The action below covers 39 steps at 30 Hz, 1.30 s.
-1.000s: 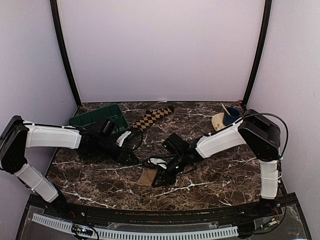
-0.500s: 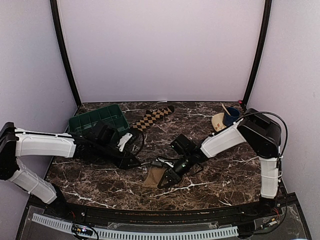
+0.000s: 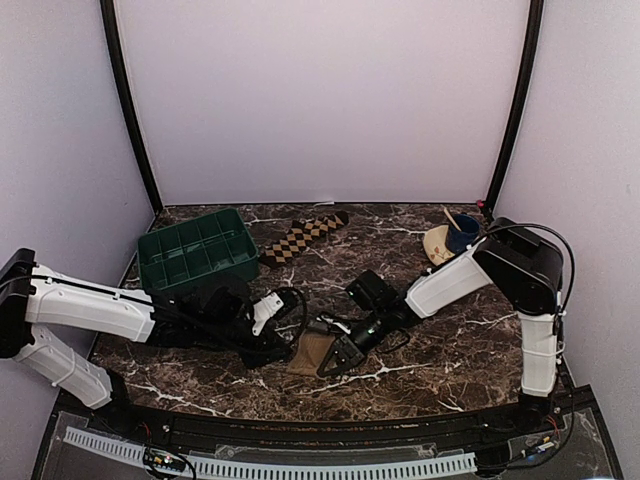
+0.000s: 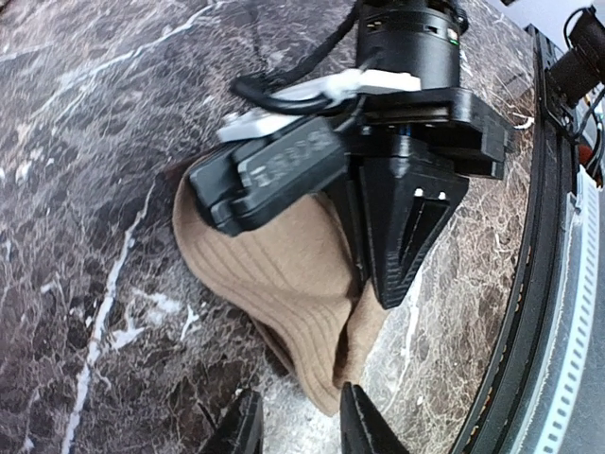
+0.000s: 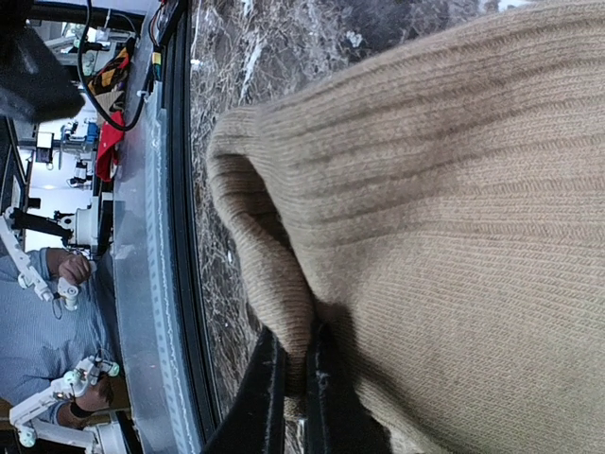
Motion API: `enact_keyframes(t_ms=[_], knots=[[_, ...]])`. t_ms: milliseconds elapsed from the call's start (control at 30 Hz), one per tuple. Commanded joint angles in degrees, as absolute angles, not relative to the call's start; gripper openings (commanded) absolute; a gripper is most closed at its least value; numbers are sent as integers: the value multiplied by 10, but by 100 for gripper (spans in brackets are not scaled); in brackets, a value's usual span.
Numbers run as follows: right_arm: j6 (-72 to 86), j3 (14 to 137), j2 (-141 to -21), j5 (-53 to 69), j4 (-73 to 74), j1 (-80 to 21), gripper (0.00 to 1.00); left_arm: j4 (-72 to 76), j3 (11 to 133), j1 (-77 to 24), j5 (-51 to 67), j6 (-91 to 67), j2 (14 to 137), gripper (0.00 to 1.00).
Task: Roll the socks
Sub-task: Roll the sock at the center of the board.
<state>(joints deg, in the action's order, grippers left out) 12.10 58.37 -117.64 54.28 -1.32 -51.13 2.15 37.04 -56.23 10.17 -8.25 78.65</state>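
The tan sock (image 3: 311, 353) lies bunched on the marble table near the front centre. My right gripper (image 3: 332, 360) is shut on a fold of its ribbed cuff (image 5: 284, 312); it fills the right wrist view. My left gripper (image 3: 283, 350) is open just left of the sock. In the left wrist view its fingertips (image 4: 357, 421) straddle the table at the sock's folded edge (image 4: 312, 322), both tips above it. The checkered sock (image 3: 300, 236) lies flat at the back, right of the green tray.
A green tray (image 3: 196, 250) stands at the back left. A wooden dish with a blue cup (image 3: 455, 237) sits at the back right. The table's front rail (image 3: 300, 425) runs close in front of the sock.
My left gripper has swung from beside the tray toward the front centre, up to the tan sock. My right gripper has drawn the sock slightly right and bunched it up.
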Motion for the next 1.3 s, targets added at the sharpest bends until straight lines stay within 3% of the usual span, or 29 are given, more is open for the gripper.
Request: enact_keyframes(t_ms=[0, 400, 700, 1033, 1267], knots=[[141, 556, -1206, 494, 41, -499, 0, 50, 367, -592, 48, -38, 772, 30], [170, 540, -1208, 484, 20, -496, 0, 43, 389, -680, -3, 38, 811, 25], [184, 540, -1221, 490, 19, -489, 0, 56, 393, -754, -132, 101, 843, 26], [188, 541, -1224, 503, 19, -484, 0, 101, 398, -788, -237, 180, 889, 24], [187, 541, -1223, 506, 20, -482, 0, 113, 402, -791, -247, 208, 915, 23]])
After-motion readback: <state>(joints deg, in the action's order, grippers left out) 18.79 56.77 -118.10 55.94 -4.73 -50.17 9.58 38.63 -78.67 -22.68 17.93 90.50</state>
